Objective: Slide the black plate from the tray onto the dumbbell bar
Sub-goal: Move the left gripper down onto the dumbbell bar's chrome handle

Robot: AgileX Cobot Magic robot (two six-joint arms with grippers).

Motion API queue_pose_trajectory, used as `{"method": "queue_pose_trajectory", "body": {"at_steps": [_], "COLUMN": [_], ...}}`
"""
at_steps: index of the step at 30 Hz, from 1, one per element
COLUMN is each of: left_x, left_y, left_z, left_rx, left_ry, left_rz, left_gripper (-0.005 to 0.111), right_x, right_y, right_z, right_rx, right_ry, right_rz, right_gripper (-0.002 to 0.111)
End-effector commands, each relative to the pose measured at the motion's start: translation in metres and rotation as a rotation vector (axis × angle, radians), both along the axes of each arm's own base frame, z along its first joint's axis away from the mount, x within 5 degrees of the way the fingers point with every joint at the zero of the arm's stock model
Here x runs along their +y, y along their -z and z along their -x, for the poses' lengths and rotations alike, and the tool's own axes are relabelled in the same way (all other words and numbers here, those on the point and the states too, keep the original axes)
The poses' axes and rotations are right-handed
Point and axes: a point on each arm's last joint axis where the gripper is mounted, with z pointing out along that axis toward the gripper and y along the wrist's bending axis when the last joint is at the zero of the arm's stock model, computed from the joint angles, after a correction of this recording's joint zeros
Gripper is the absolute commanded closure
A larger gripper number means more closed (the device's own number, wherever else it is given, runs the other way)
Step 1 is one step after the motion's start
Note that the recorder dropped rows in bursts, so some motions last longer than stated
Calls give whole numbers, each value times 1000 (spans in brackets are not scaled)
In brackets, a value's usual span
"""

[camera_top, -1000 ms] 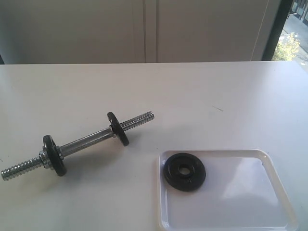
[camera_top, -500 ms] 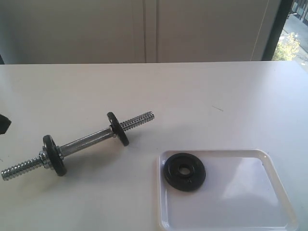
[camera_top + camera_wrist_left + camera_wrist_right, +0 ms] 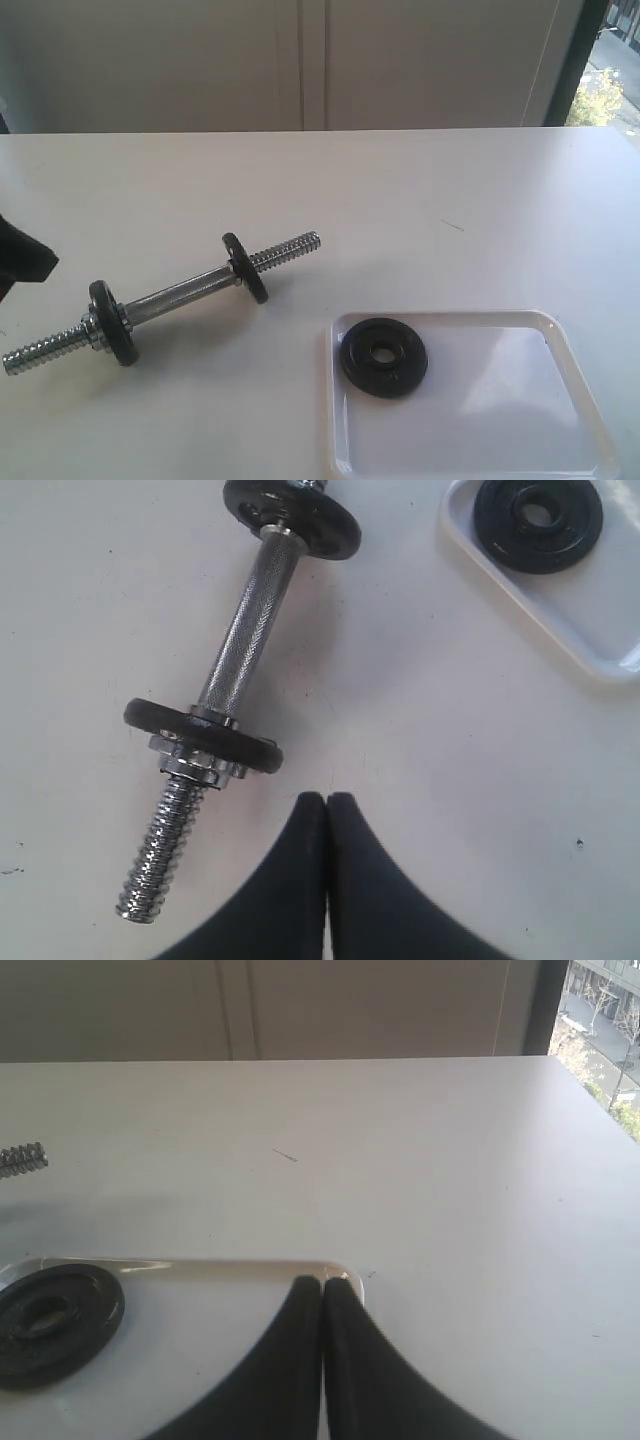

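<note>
Exterior: matte black plate [image 3: 383, 356], centre-holed, flat in white tray [image 3: 545, 318] near front edge of worktop [image 3: 400, 190]; dumbbell bar [image 3: 180, 292] apart, toward left edge. Left wrist: left gripper [image 3: 327, 798] pressed together, empty. Right wrist: right gripper [image 3: 322, 1282] likewise, by tray corner.

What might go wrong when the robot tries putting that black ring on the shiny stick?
The black plate lies flat in the tray, so the shut right pincer may struggle to get under it, or nudge the tray instead. The dumbbell bar rests loose on the table; pushing on its threaded end might roll it away.
</note>
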Motion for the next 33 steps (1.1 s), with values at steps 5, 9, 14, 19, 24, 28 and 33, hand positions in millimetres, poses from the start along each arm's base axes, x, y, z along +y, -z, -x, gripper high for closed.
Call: {"method": "queue_pose_trajectory", "body": {"at_steps": [5,9,14,19,24,28,33], "left_x": [-14,-20,-41,-69,-80,-89,-96], "left_y": [-23,-26,-30,-16,11,25,34], "left_z": [-29,-50,-74,-101,-119,-131,-140], "left_rx": [123,199,263,264,287,279,256], "left_ry": [81,89,153,204,194,189,205], "left_rz": [-20,-29,-46,-156,-328,-303,-265], "left_gripper": [107,107,107,107,107,107,107], "right_x": [0,0,0,0,0,0,0], "right_y": [1,1,1,1,1,1,1], "right_z": [0,0,0,0,0,0,0], "right_rx": [-7,-7,-7,-7,-7,-9,-11], "right_ry": [-5,-5,-5,-5,-5,-5,-5], "right_rz": [3,3,3,3,3,3,3], "right_gripper": [108,108,108,108,108,108,108]}}
